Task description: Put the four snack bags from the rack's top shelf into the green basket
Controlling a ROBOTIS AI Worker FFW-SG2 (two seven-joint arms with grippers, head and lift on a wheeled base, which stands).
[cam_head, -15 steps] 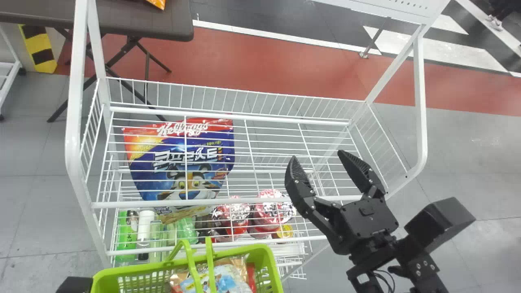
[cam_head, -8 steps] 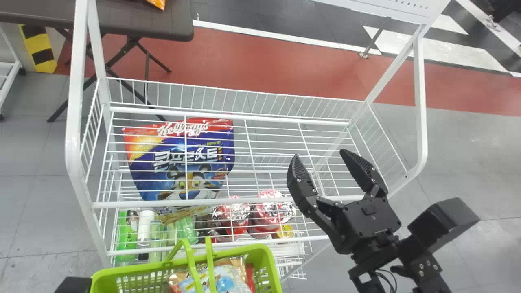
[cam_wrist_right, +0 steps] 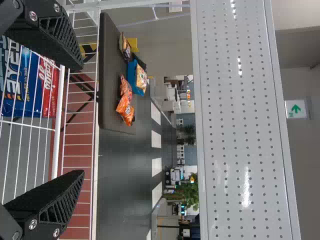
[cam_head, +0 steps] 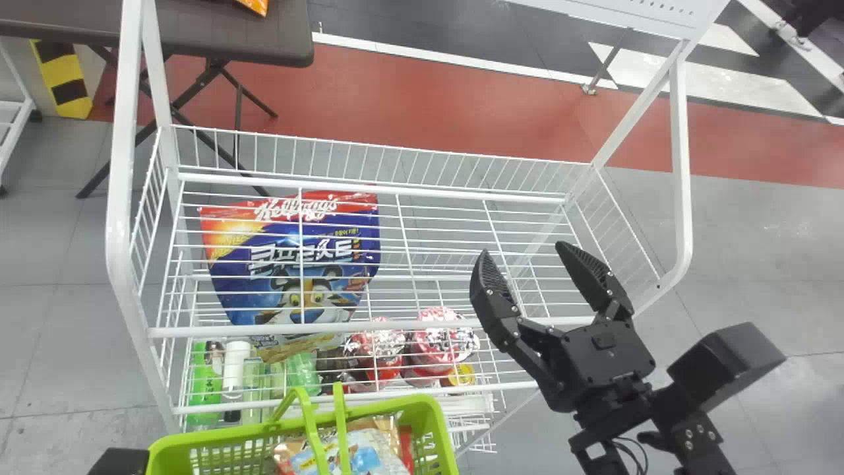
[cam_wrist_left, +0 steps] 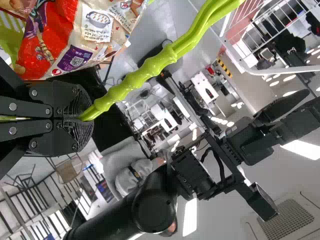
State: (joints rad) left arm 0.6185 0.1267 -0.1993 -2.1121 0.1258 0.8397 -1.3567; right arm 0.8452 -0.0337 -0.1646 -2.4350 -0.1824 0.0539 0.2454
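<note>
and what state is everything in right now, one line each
left end effector, shut on the basket handles
basket handles, raised, gripped
green basket, open-topped, with snack bags inside
right end effector, open, holding nothing
big blue bag, lying below the top shelf's wires
rack, standing
folding table, legs unfolded

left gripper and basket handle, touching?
Touching. In the left wrist view, the left gripper is shut on the basket handle, which sticks out from between its fingertips.
</note>
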